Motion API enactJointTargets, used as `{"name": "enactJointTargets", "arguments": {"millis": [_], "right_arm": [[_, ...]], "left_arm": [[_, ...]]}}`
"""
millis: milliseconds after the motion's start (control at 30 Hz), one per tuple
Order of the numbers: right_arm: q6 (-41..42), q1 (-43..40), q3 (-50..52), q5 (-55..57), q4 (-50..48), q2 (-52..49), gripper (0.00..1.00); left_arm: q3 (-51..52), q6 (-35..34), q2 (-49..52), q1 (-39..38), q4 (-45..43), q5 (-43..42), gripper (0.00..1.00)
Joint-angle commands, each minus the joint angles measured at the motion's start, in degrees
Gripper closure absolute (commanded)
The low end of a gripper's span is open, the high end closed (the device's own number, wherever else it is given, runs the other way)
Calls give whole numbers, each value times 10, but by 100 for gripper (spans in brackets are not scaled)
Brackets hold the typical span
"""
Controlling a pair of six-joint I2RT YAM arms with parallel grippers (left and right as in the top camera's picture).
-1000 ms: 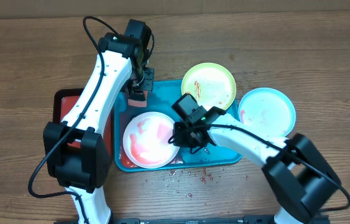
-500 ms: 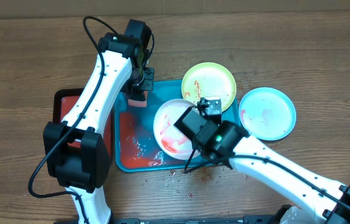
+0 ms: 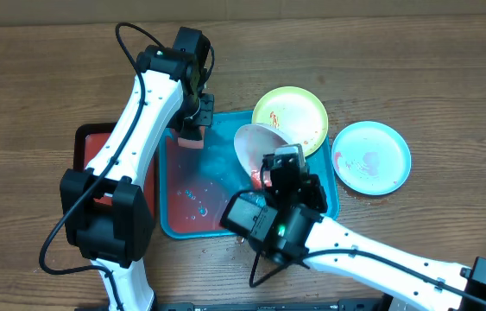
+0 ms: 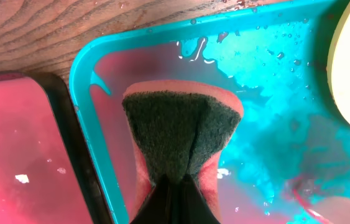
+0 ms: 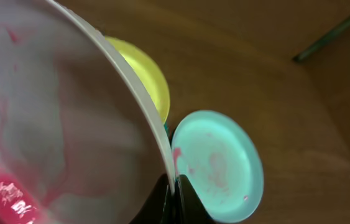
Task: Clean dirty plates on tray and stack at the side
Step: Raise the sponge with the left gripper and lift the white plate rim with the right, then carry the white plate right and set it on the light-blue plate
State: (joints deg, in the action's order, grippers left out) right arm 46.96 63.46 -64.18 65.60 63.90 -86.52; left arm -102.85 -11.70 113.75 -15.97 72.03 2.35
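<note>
Nearest us, the right tool (image 5: 173, 196) is clenched on the rim of the white plate (image 3: 254, 145), pinching it at 1 edge only. The plate is lifted off the tray (image 3: 199, 186) and tilted steeply over its right half, with pink streaks and a red blob of sauce near the grip.

The tray lies on the wooden counter (image 3: 450, 78). Its floor is bare and wet, with pinkish water pooled on the blue.

To the right, just beside the tray, the blue plate (image 3: 372, 155) lies flat on the counter, smeared pink. A little farther off, the yellow plate (image 3: 290, 117) rests at the tray's far right corner, flecked with red.

At the far left of the tray, the left tool (image 4: 175, 186) grasps a pink sponge (image 4: 178, 134), squeezed so that its dark scrub face folds. It hangs over the wet tray floor; we cannot tell if it touches. A red tray (image 3: 91, 142) lies to the left.

We judge the main risk to be the wet plate slipping from so thin a grip. A sponge pushing on it could lever it free. Tilted so, it may also drip sauce on the yellow plate or the counter.
</note>
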Motion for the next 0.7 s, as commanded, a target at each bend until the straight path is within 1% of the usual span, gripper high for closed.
{"name": "enactJointTargets", "arguments": {"millis": [0, 133, 467, 567, 667], "right_arm": [[15, 16, -12, 124, 9, 5, 96], [15, 22, -12, 150, 13, 5, 96], [16, 22, -12, 146, 11, 5, 96], [16, 20, -11, 96, -7, 5, 96], [16, 17, -10, -29, -39, 5, 96]], "left_arm": [[-11, -7, -1, 2, 0, -5, 96], [-11, -7, -1, 2, 0, -5, 96], [-11, -8, -1, 2, 0, -5, 96], [-11, -8, -1, 2, -1, -5, 96], [-11, -8, -1, 2, 0, -5, 96]]}}
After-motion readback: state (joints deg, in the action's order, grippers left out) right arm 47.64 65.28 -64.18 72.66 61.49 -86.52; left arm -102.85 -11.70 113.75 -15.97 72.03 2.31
